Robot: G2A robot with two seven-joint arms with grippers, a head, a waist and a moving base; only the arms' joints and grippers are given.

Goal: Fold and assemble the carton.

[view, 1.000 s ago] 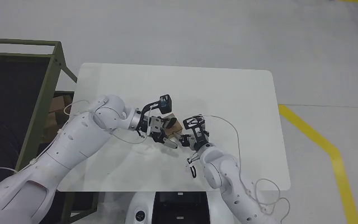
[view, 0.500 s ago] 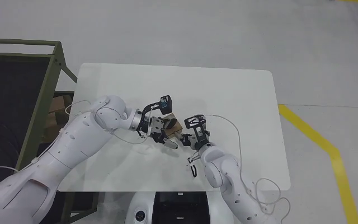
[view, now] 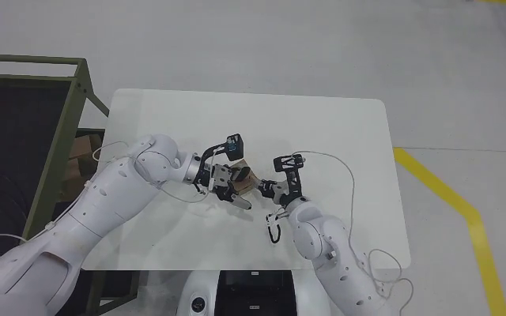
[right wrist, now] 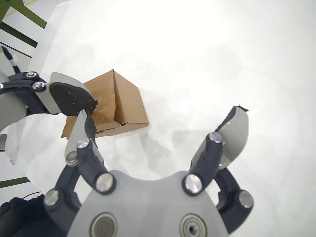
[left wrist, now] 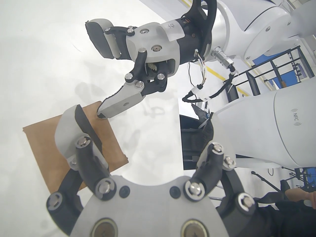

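Note:
A small brown carton [view: 247,178] lies on the white table [view: 332,126], partly folded, with an open side and loose inner flaps [right wrist: 108,114]. My left gripper [view: 229,192] is open beside it, and one of its fingers [left wrist: 74,129] rests on the carton's flat panel [left wrist: 44,144]. Facing it from the other side, my right gripper [right wrist: 163,114] is also open. One right fingertip [left wrist: 106,110] touches the carton's edge. The left finger pad [right wrist: 71,98] presses at the carton's open side.
A green metal frame [view: 67,118] with cardboard pieces [view: 83,154] stands off the table's left edge. A thin cable [view: 336,170] loops from the right arm over the table. The table's far and right parts are free.
The right arm's wrist has swung a little to the right, its cable shifting with it. The left arm and the carton have barely moved.

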